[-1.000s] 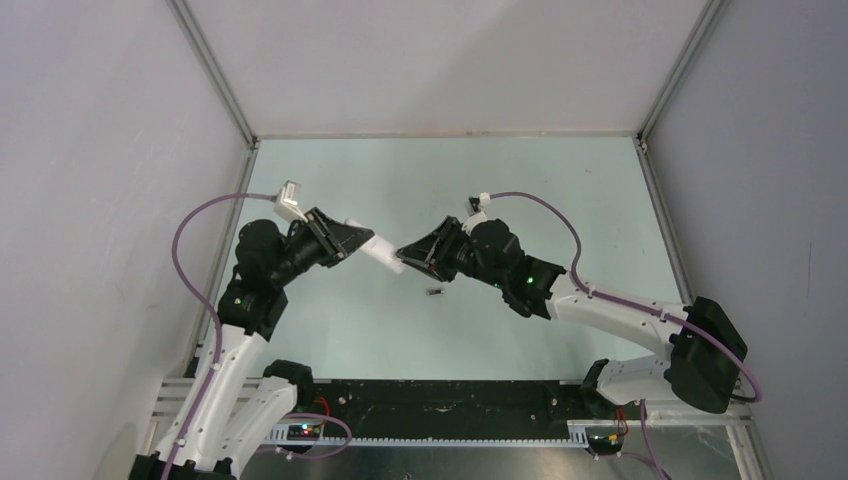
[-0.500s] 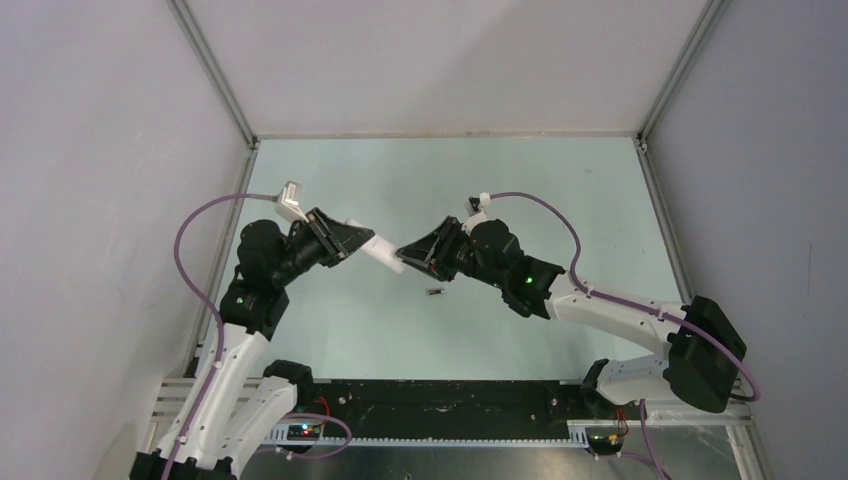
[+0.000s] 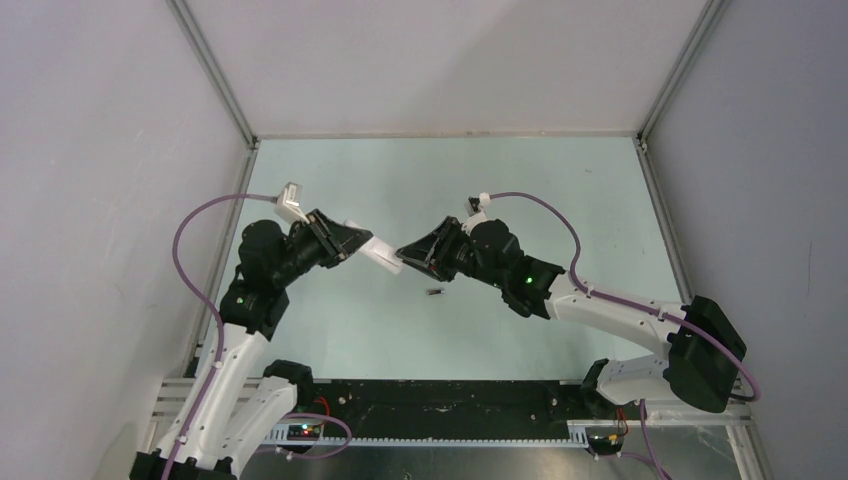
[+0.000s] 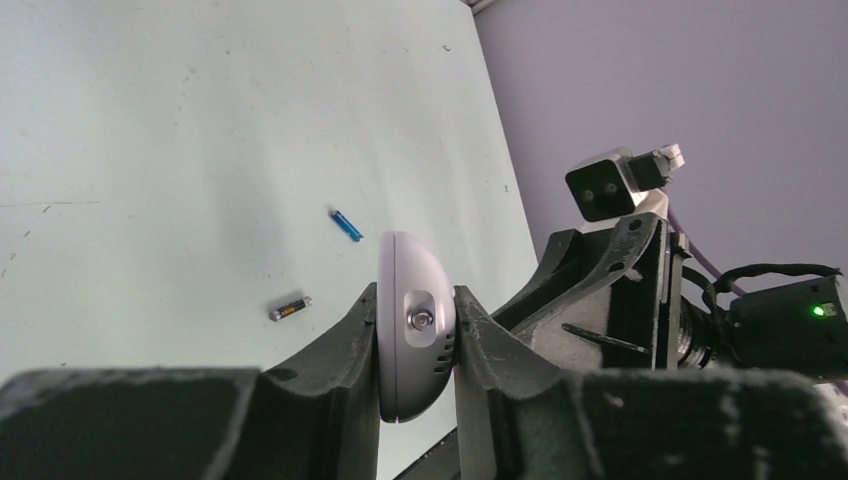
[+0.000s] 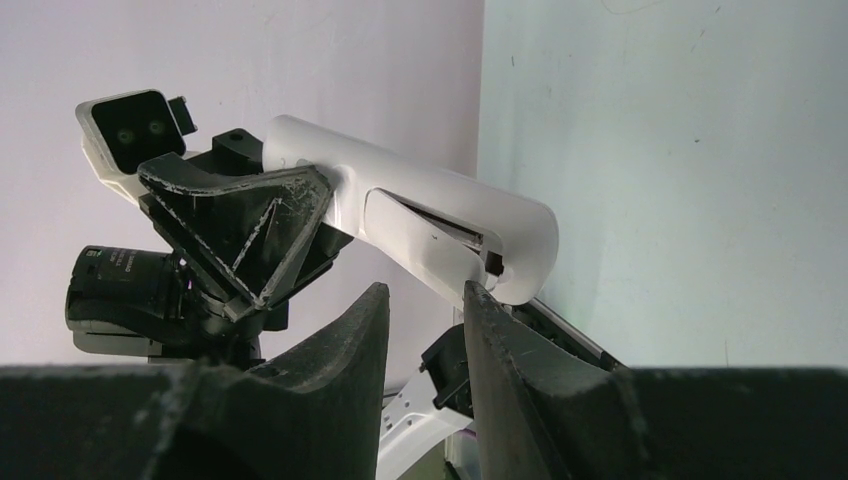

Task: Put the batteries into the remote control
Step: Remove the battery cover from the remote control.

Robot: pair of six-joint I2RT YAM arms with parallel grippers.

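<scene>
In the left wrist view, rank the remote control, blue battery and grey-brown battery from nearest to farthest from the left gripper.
1. remote control, clamped in the left gripper
2. grey-brown battery, on the table, lower left
3. blue battery, farther out, centre

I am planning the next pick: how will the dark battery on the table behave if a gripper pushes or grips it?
The dark battery is a slim cylinder on its side on the flat table, so a sideways nudge would probably roll it. It looks rigid and tiny, so likely light, and its round shell may slip from a grip.
</scene>
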